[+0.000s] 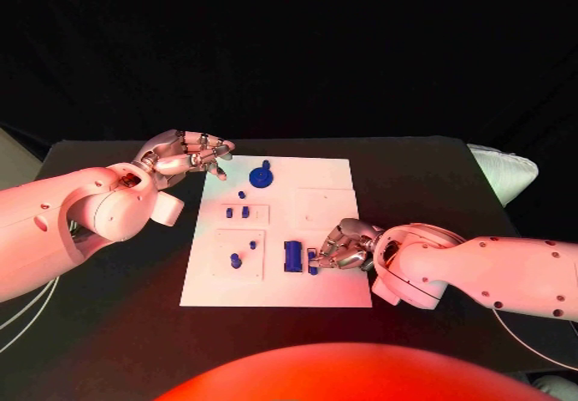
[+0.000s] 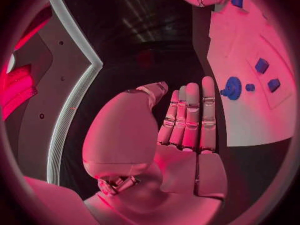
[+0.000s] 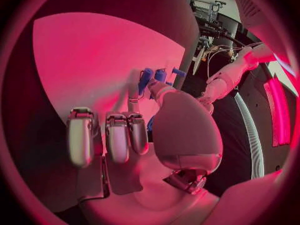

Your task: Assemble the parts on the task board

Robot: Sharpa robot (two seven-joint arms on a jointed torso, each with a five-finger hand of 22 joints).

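Your right hand [image 1: 342, 247] closes above a small blue part [image 1: 313, 255] at the white board's [image 1: 325, 175] near edge, beside the blue block [image 1: 291, 256]; seat it next. Your left hand [image 1: 187, 154] hovers spread, empty, at the far corner.

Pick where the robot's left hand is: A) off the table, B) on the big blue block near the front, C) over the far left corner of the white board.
C: the left hand is empty, fingers apart, at the far left corner of the task board, beside the round blue part.
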